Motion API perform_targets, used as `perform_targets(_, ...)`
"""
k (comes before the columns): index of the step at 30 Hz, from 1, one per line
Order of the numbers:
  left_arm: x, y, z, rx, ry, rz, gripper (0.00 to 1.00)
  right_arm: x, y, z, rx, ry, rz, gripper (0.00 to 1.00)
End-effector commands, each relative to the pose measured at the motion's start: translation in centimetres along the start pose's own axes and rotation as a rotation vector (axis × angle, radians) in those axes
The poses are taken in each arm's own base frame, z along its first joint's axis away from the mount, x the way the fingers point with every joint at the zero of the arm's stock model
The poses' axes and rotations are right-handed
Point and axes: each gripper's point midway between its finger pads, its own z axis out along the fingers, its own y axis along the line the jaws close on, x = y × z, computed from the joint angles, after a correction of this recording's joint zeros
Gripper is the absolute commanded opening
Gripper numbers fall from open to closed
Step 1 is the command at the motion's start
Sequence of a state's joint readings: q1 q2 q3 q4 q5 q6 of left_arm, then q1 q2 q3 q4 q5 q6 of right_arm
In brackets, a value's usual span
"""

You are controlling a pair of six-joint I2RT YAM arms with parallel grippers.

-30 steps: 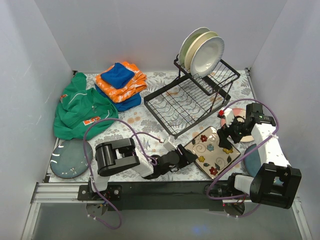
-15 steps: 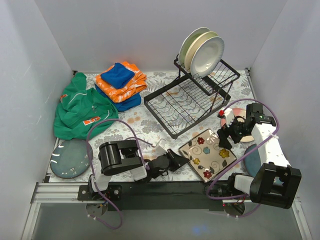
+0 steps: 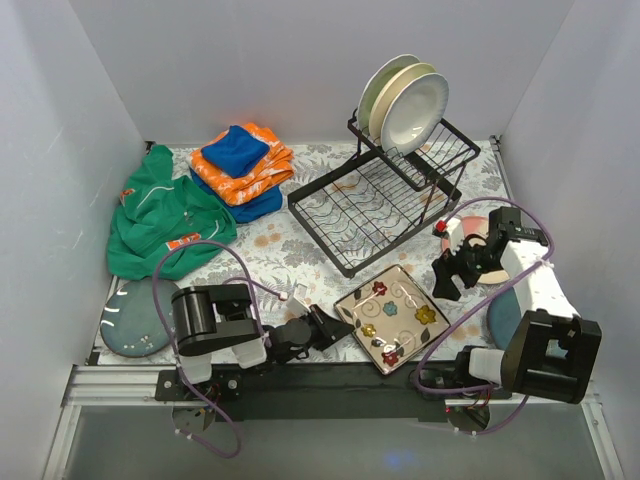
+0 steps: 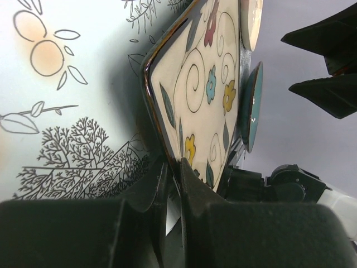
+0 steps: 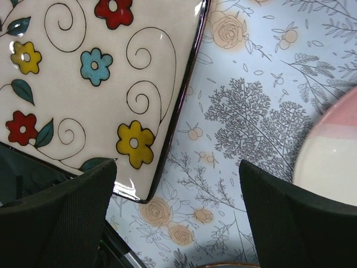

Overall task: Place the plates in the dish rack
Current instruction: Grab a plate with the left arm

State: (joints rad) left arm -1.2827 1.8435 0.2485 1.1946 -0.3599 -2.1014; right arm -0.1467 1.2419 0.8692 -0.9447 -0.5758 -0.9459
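The square flowered plate lies on the patterned table near the front edge. My left gripper is shut on its left edge, and the left wrist view shows the plate tilted with its rim pinched between the jaws. My right gripper is open and empty just right of the plate's corner, fingers apart over bare table. A pink-and-cream plate lies under the right arm. Dark teal plates lie at the right and left. The black dish rack holds a white plate, a cream plate and a pale green plate.
Folded orange and blue cloths lie at the back. A green garment lies at the left. Grey walls close in three sides. The table's front rail runs right below the square plate.
My left gripper has drawn back to the left and toward the front edge, dragging the square plate with it. The right gripper has stayed nearly in place.
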Motion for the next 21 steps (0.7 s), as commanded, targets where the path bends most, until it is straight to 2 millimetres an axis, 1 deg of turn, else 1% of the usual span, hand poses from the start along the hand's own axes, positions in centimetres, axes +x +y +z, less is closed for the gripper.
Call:
perform_targets(1, -0.9, 1.7, -0.6, -0.128, -0.047, -0.234, 0.0, -0.3, 1.4, 1.3, -0.118, -0.008, 0.027, 0.94)
perform_targets(3, -1.0, 1.8, -0.7, -0.142, -0.049, -0.188, 0.0, -0.6, 1.7, 1.7, -0.152, -0.014, 0.044, 0.94)
perform_targets(5, -1.1, 1.2, -0.7, -0.132, -0.052, -0.16, 0.0, -0.4, 1.9, 2.6, -0.19, 0.004, 0.046, 0.93)
perform_targets(7, -1.3, 1.2, -0.8, -0.137, -0.057, -0.14, 0.0, -0.3, 2.2, 3.4, -0.219, 0.021, 0.041, 0.88)
perform_targets(10, -1.4, 0.9, -0.9, -0.128, -0.059, -0.108, 0.0, -0.5, 2.0, 4.1, -0.226, 0.024, 0.028, 0.87)
perform_targets(17, -1.5, -0.9, -0.6, -0.068, -0.055, 0.047, 0.0, -1.6, 0.6, 4.8, -0.203, 0.003, -0.009, 0.87)
perform_targets(18, -1.5, -0.9, -0.6, -0.062, -0.054, 0.09, 0.0, -1.6, 0.4, 4.9, -0.201, 0.001, -0.011, 0.87)
perform_targets(21, -1.6, -1.5, -0.6, -0.045, -0.054, 0.144, 0.0, -1.3, 0.1, 5.6, -0.204, 0.006, -0.002, 0.85)
